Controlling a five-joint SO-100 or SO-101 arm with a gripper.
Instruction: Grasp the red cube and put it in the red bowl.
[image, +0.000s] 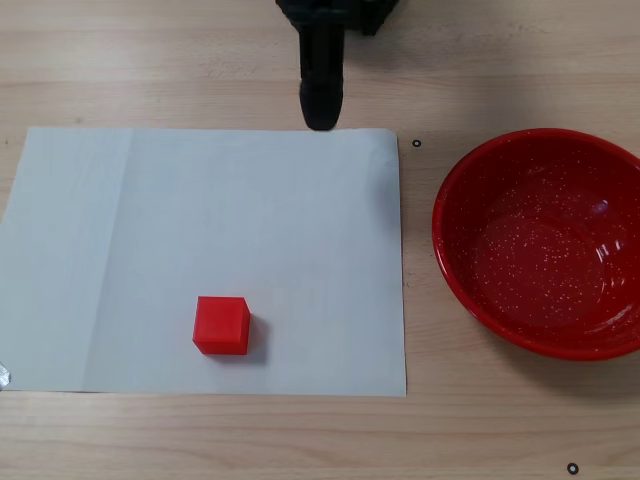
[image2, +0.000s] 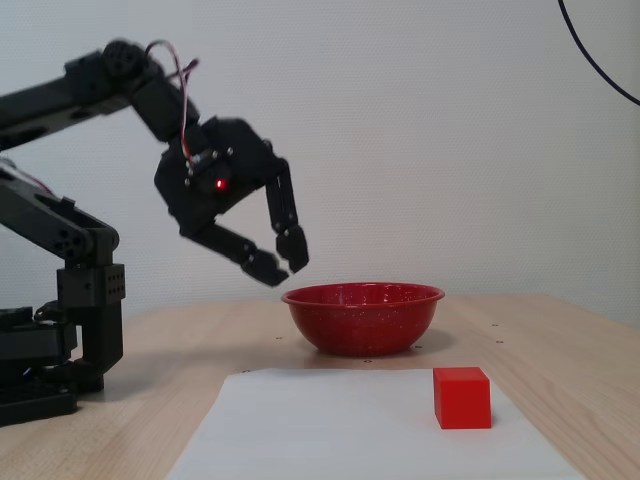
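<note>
Black two-finger pincer hangs in the air, tips nearly together, holding nothing. Small matte red plastic cube sits on white paper sheet on wooden table, well apart from the pincer. Large glossy red speckled bowl sits beside the sheet.

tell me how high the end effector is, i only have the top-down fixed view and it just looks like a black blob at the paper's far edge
Observer: In the side fixed view the end effector hangs well above the table, higher than the red bowl rim.
Operator: open or shut
Observer: Its fingertips are nearly touching; it holds nothing.
Operator: cube flat on the paper
Observer: Yes, the red cube sits flat on the white paper, apart from the end effector.
</note>
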